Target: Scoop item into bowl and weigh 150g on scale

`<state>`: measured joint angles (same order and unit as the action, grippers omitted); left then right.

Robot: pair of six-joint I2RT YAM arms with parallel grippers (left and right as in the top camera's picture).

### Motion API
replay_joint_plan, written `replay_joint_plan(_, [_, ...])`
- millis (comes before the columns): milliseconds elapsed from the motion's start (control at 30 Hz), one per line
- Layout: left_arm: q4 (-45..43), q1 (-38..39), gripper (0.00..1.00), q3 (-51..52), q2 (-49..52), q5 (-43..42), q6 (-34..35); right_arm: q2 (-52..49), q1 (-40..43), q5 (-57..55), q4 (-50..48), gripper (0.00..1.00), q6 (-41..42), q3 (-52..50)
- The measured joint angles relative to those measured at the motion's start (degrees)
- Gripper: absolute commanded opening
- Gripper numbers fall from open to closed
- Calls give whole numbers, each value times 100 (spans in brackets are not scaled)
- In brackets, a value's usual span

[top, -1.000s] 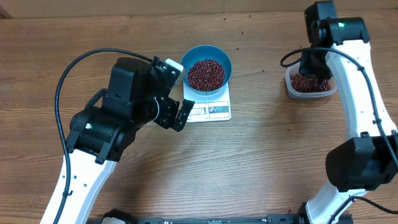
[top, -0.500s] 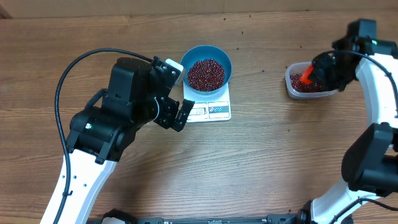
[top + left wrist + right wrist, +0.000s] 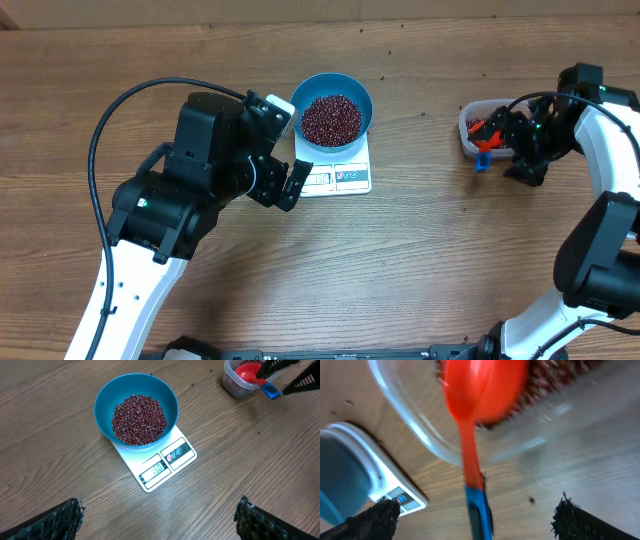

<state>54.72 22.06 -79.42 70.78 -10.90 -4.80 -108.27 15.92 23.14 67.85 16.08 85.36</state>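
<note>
Beans (image 3: 331, 118) heaped in blue bowl (image 3: 331, 82) on scale (image 3: 350, 178), top ctr. L gripper (image 3: 283, 185) spread, empty, just lower-left of scale. R gripper (image 3: 508, 148) spread at rt edge, straddling scoop (image 3: 487, 135) handle w/o touching; scoop lies in tub (image 3: 465, 140).

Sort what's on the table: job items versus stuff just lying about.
Job: beans, blue bowl, scale, red scoop, clear tub of more beans.
Lying about: dark specks on the tabletop, perhaps stray beans.
</note>
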Motion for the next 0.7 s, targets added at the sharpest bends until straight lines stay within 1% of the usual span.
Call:
replay_joint_plan(167, [0, 2, 99, 2, 0, 0, 0, 68, 22, -289, 404, 100, -28, 2])
replay_joint_plan(267, [0, 0, 100, 2, 0, 0, 0, 409, 13, -367, 693, 100, -188, 61])
replay_joint_plan(433, [0, 0, 100, 2, 0, 0, 0, 1530, -162, -393, 1231, 100, -313, 501])
replay_joint_plan(600, [0, 0, 100, 2, 0, 0, 0, 2874, -428, -22, 1095, 100, 221, 767])
replay_joint_plan(700, [-2, 0, 99, 2, 0, 0, 0, 3314, -439, 101, 1139, 100, 407, 798])
